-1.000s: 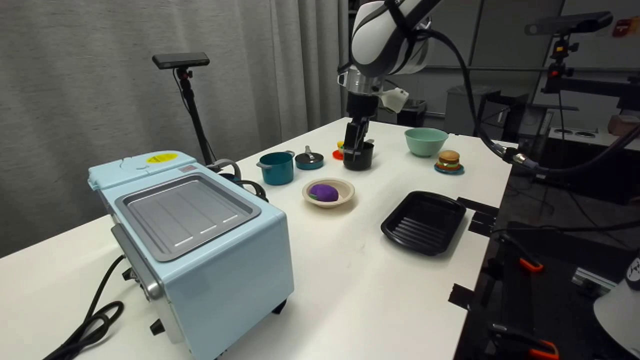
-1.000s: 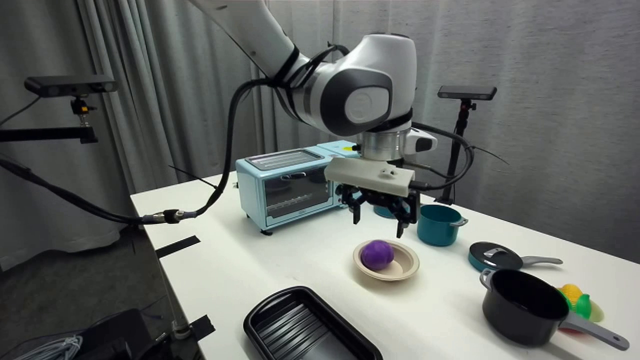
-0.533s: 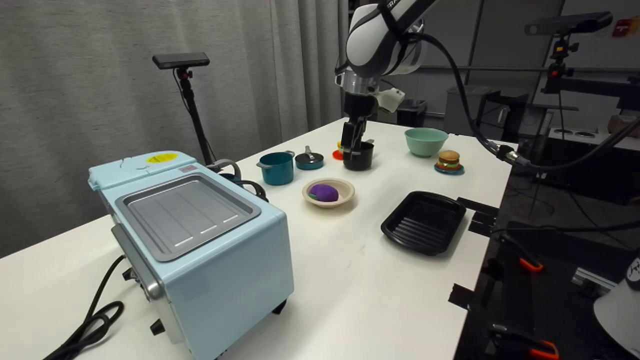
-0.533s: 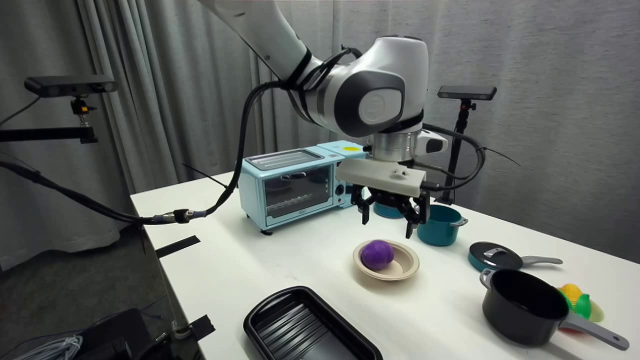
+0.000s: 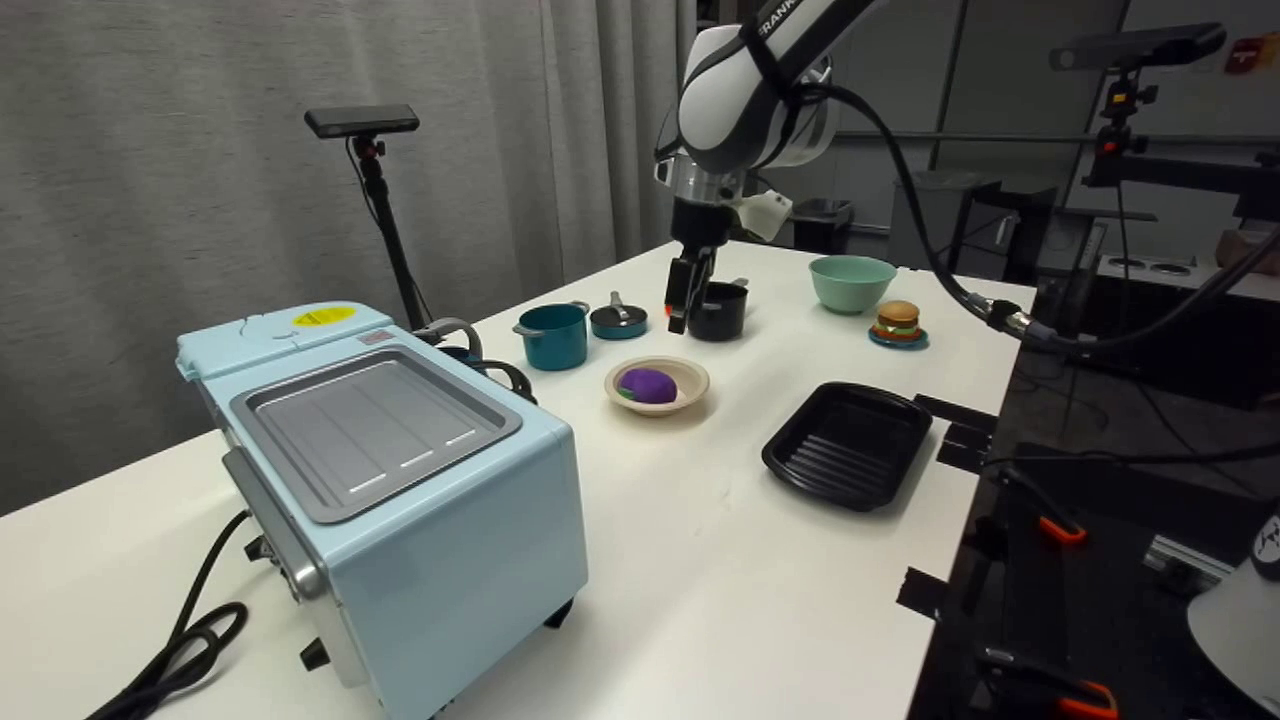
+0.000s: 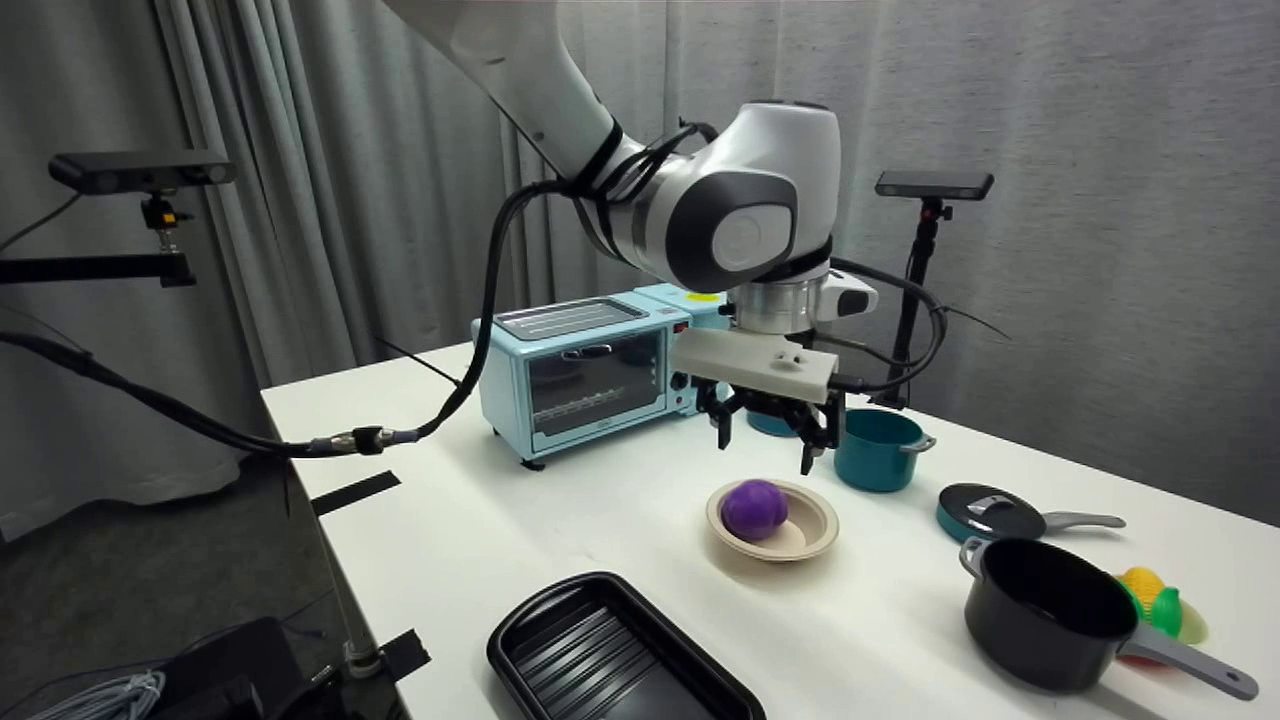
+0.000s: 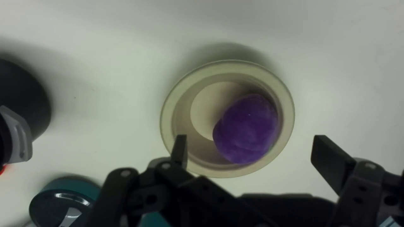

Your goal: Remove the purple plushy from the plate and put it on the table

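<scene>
Plushy, round and purple, lies off-centre in the cream plate in my wrist view, close against the plate's wall. My gripper is spread wide, the plushy framed between its fingers, and one finger covers a bit of the plate's rim. Off at the edge I have a black saucepan and a teal frying pan, the pan partly hidden by the gripper.

In an exterior view I see the fingers hanging well parted, apart from the plushy and plate. A blue toaster oven, its glass door facing the camera, stands partly behind the gripper, and a teal pot stands beyond the plate. A black ridged tray lies nearer the camera, and the saucepan partly hides toy vegetables.

In an exterior view I get the gripper edge-on, so I cannot read its spread; it blocks part of the saucepan. Only here do I get the mint bowl and the toy burger on its blue dish on the white table.
</scene>
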Tool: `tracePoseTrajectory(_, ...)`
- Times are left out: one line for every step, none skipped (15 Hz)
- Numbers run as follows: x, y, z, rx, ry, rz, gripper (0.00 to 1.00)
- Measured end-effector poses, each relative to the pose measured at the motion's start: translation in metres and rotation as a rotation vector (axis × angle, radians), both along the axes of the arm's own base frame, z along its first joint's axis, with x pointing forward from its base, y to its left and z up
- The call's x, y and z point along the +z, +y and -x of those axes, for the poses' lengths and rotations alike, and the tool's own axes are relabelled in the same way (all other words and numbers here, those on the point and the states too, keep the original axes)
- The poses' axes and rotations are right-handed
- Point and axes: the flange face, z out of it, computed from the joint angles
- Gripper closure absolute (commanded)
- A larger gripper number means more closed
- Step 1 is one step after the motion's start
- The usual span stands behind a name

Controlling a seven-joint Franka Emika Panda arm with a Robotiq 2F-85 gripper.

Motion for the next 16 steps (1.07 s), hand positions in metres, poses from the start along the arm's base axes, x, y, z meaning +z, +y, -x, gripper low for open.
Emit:
tracePoseTrajectory(-0.006, 0.005, -0.003, 0.008, -0.002, -0.001, 0.00)
tracePoseTrajectory(-0.012, 0.010, -0.007, 0.016, -0.001, -0.003, 0.00)
tracePoseTrajectory(-0.020, 0.016, -0.009, 0.025, 0.000, -0.006, 0.00)
tracePoseTrajectory(-0.031, 0.025, -0.012, 0.034, 0.000, -0.010, 0.00)
tracePoseTrajectory(-0.043, 0.036, -0.014, 0.040, -0.001, -0.016, 0.00)
tracePoseTrajectory(-0.055, 0.047, -0.017, 0.045, -0.002, -0.022, 0.00)
tracePoseTrajectory(-0.067, 0.057, -0.019, 0.045, -0.004, -0.026, 0.00)
tracePoseTrajectory(-0.078, 0.063, -0.021, 0.042, -0.008, -0.026, 0.00)
tracePoseTrajectory(-0.088, 0.068, -0.024, 0.038, -0.013, -0.022, 0.00)
tracePoseTrajectory(-0.094, 0.070, -0.028, 0.034, -0.023, -0.014, 0.00)
tracePoseTrajectory(-0.098, 0.071, -0.032, 0.029, -0.037, -0.002, 0.00)
tracePoseTrajectory(-0.099, 0.070, -0.035, 0.025, -0.051, 0.012, 0.00)
tracePoseTrajectory(-0.098, 0.068, -0.038, 0.021, -0.066, 0.025, 0.00)
tracePoseTrajectory(-0.096, 0.066, -0.041, 0.017, -0.080, 0.037, 0.00)
tracePoseTrajectory(-0.092, 0.063, -0.044, 0.012, -0.094, 0.047, 0.00)
tracePoseTrajectory(-0.089, 0.060, -0.046, 0.006, -0.103, 0.053, 0.00)
